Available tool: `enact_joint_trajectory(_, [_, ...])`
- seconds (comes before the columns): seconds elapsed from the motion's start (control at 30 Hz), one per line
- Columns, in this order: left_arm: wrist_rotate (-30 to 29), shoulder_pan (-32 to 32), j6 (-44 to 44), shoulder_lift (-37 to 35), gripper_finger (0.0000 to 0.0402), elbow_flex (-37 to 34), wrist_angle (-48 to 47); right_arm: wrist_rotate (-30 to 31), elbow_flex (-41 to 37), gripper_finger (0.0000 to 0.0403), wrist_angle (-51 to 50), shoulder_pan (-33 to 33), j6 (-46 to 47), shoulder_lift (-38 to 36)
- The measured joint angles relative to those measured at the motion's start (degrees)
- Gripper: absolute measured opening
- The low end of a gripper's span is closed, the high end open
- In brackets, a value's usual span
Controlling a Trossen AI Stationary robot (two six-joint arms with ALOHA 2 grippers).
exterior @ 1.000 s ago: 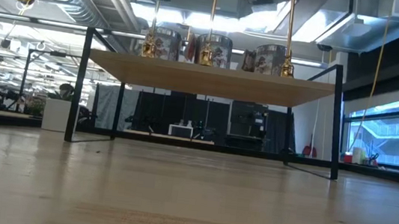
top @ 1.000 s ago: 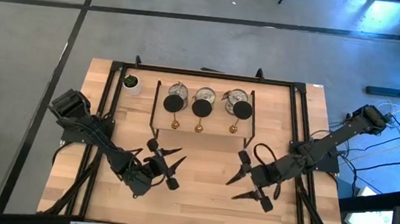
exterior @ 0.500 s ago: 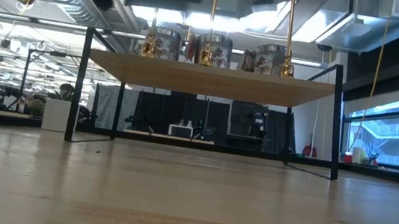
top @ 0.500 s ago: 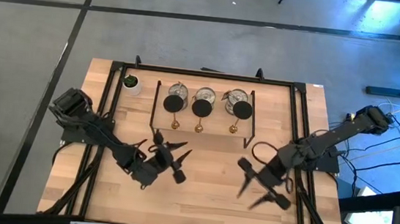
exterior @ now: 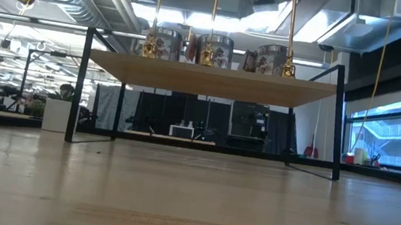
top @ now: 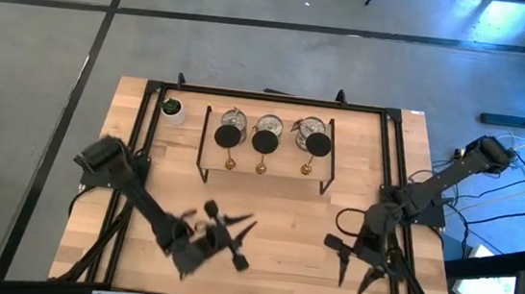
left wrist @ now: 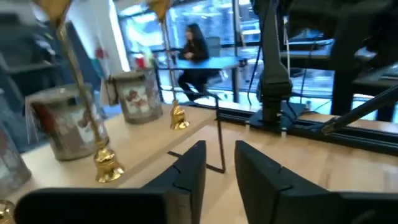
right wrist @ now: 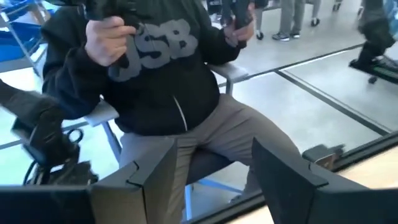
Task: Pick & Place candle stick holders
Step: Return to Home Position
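Observation:
Three gold candle stick holders (top: 265, 142) stand upright on their bell-shaped feet on the shelf of a black wire rack (top: 329, 163) at the table's far middle. Their dark disc tops face up. Three silvery cups (top: 268, 124) stand just behind them; sticks and cups also show in the low view (exterior: 210, 49) and the left wrist view (left wrist: 81, 106). My left gripper (top: 237, 241) is open and empty over the near middle of the table, pointing toward the rack's right end. My right gripper (top: 354, 275) is open and empty at the near right, pointing at the near edge.
A small white pot with a green plant (top: 171, 109) stands at the far left corner. A black frame (top: 152, 86) runs round the table. A seated person in a dark sweatshirt (right wrist: 155, 68) shows beyond the near edge. Bare wood lies between the rack and the grippers.
My left gripper has moved toward the near edge and a little to the right, closing partway. My right gripper has swung from pointing left to pointing at the near edge and moved toward the near right corner. The holders have not moved.

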Motion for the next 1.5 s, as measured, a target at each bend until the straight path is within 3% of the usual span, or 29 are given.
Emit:
enact_joint_trajectory(0.2, [-10.2,-0.5,11.3,12.6,0.0058,19.4,-0.1,1.3,-9.9,0.0211,8.7,2.9,2.9,-7.4])
enact_joint_trajectory(0.33, [-11.8,1.4,16.5,20.0,0.0065,31.0,-0.5,11.8,-16.7,0.0211,11.7,6.4,4.6,-14.6])
enact_joint_trajectory(0.47, [-11.8,3.4,18.9,24.1,0.0069,37.9,-0.6,21.0,-21.9,0.0211,11.2,9.6,6.1,-20.3])
enact_joint_trajectory(1.0, [-11.8,3.0,15.3,24.9,0.0003,36.7,-1.3,19.1,-24.9,0.0211,6.3,13.5,8.2,-23.5])
enact_joint_trajectory(1.5, [-11.6,-3.0,5.7,23.8,0.0001,35.8,-0.7,19.1,-24.9,0.0211,5.5,14.5,5.8,-23.5])
